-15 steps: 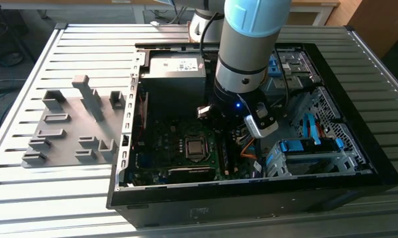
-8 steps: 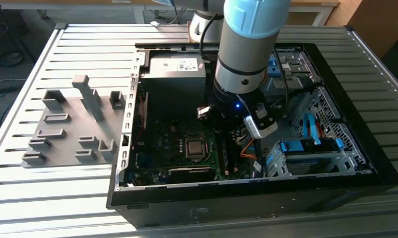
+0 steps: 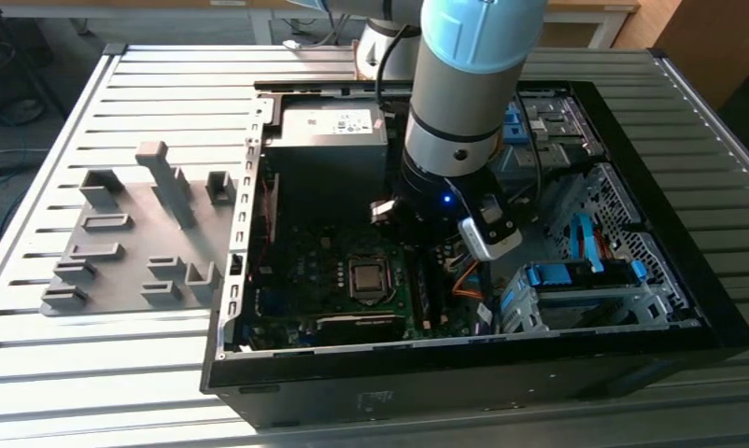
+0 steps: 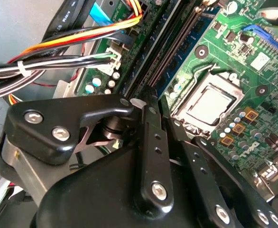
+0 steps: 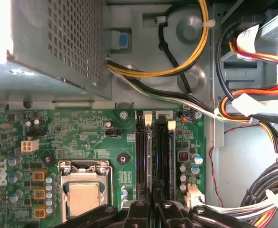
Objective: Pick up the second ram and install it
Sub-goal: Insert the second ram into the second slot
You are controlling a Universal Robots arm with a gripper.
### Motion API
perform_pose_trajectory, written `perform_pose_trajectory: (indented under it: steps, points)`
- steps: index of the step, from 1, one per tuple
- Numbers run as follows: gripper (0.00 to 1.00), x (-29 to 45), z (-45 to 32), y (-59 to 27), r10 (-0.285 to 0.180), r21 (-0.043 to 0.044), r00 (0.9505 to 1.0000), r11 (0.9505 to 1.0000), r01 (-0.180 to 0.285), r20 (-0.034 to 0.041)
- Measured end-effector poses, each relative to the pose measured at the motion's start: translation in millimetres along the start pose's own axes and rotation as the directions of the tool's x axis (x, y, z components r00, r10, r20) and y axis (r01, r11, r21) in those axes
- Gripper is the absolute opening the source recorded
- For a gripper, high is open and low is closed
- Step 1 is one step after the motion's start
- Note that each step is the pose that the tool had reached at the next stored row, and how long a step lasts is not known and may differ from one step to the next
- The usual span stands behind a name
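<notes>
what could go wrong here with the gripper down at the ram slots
1. The gripper sits right over the ram slots; if the ram is tilted or off line, a push could jam it or strain the slot.
2. A cable bundle runs close beside the slots and might snag the arm.
3. The cpu socket lies just next to the slots, so a sideways slip could hit it.

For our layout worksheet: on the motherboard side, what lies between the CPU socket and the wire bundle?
In the first wrist view, two long black memory slots run between the CPU socket and the wire bundle.
</notes>
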State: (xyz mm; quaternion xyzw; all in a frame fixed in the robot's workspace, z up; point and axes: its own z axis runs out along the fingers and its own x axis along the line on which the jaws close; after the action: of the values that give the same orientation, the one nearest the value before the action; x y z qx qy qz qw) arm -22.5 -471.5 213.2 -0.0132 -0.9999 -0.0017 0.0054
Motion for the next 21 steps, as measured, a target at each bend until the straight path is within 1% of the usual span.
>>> perform_pose_trajectory:
  steps: [3, 7, 13, 17, 21]
  points:
    - [0.14, 0.4, -1.9, -0.5, 0.000, -0.0001, 1.0000, 1.0000, 0.000, -0.0012]
    - [0.14, 0.8, -1.8, -0.5, 0.000, -0.0033, 1.0000, 1.0000, 0.000, -0.0013]
    - [0.14, 0.7, -1.9, -1.4, 0.000, -0.0035, 1.0000, 1.0000, 0.000, -0.0012]
    - [0.14, 0.8, -5.5, -1.4, 0.000, -0.0033, 1.0000, 1.0000, 0.000, -0.0013]
    - [0.14, 0.8, -5.5, -1.4, 0.000, -0.0036, 1.0000, 1.0000, 0.000, -0.0012]
